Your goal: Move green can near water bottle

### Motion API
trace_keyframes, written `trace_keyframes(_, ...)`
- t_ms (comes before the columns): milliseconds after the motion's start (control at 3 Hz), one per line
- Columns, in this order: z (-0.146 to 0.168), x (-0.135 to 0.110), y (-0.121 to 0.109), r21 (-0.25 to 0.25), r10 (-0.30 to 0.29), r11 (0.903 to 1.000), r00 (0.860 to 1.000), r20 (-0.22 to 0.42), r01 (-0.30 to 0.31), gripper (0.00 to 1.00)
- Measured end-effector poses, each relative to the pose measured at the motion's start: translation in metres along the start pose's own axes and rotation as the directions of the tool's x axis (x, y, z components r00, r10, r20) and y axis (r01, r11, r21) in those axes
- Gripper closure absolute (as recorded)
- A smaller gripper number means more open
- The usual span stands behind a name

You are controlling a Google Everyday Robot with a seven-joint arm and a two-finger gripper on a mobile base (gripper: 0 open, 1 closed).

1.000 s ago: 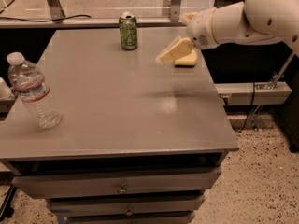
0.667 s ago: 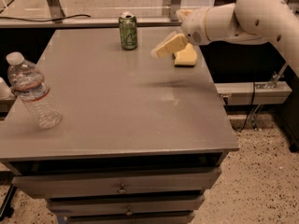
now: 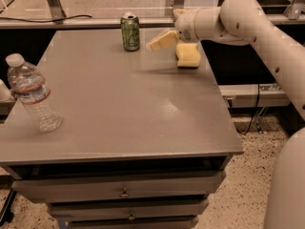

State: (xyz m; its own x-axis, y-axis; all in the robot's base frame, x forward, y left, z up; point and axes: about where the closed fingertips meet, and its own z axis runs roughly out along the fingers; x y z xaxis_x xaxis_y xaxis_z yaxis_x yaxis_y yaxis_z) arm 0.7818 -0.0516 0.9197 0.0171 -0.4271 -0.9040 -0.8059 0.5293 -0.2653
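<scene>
The green can [image 3: 129, 31] stands upright near the far edge of the grey table [image 3: 128, 113], left of centre. The water bottle [image 3: 32, 93] stands at the table's left edge, near the front, far from the can. My gripper [image 3: 159, 41] hangs just above the table, a short way to the right of the can and apart from it. The white arm [image 3: 248, 18] reaches in from the right. The gripper holds nothing that I can see.
A yellow sponge [image 3: 188, 55] lies on the table right of the gripper, near the far right corner. Drawers [image 3: 124, 192] sit under the table front. A rail and glass panel [image 3: 95, 20] run behind the table. Speckled floor lies to the right.
The arm has swung left along the far edge. The gripper has passed the sponge and is now closer to the can. Can, bottle and sponge have not moved.
</scene>
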Motion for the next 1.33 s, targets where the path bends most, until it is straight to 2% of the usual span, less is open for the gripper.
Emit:
trace_keyframes(333, 0.039, 0.001, -0.007, -0.014, 0.04, 0.9991, 0.999, 0.021, -0.039, 0.0)
trace_keyframes(1000, 0.112, -0.003, -0.001, -0.073, 0.11, 0.9915, 0.993, 0.028, -0.108, 0.0)
trace_keyframes(1333, 0.135, -0.013, 0.011, -0.12, 0.124, 0.9856, 0.992, 0.036, -0.119, 0.17)
